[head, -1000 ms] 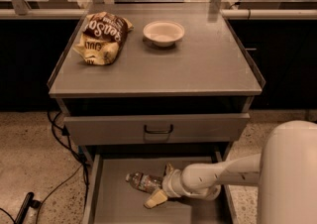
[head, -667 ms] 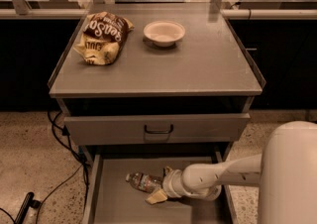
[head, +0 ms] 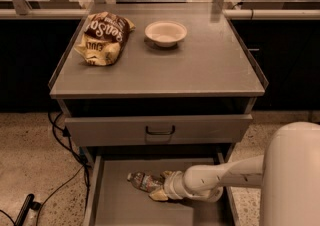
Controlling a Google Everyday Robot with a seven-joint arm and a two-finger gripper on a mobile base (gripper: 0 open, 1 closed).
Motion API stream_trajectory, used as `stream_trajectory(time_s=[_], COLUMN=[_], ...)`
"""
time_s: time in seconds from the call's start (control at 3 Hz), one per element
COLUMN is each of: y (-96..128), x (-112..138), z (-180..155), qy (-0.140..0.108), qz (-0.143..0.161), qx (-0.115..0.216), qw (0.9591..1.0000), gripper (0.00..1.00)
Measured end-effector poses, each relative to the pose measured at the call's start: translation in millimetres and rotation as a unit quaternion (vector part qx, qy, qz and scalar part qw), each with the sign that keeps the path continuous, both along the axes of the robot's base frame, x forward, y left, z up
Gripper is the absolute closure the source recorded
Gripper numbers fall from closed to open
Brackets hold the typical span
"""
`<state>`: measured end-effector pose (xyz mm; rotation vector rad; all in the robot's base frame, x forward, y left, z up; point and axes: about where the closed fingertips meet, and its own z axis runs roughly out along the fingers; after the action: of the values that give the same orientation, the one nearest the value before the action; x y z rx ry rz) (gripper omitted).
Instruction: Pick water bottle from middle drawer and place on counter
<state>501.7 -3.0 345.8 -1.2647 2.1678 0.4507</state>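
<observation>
The water bottle [head: 143, 182] lies in middle drawer [head: 115, 211], one end hidden by end effector [head: 163, 186]; grip unclear.

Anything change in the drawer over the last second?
Yes, the gripper has been closing. The gripper stays at the right end of the water bottle in the middle drawer; the bottle lies where it was, not lifted. The chip bag and bowl sit unmoved on the counter.

smooth white tube arm [head: 225, 176]; fat rounded white shell [head: 292, 175]; pale tan gripper [head: 161, 186] sits in the middle drawer [head: 115, 207]
</observation>
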Motion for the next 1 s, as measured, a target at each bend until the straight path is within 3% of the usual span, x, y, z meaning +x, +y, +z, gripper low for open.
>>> stream_trajectory(time_s=[0.33,0.67,1.0], y=[0.0,0.4,1.3], x=[0.0,-0.2,-0.3], z=[0.0,1.4,5.4], qy=[0.0,0.001,0.002], qz=[0.0,0.002,0.008], qx=[0.0,-0.001,-0.005], qw=[1.0,1.0,1.0], gripper=[0.9,1.0,1.0])
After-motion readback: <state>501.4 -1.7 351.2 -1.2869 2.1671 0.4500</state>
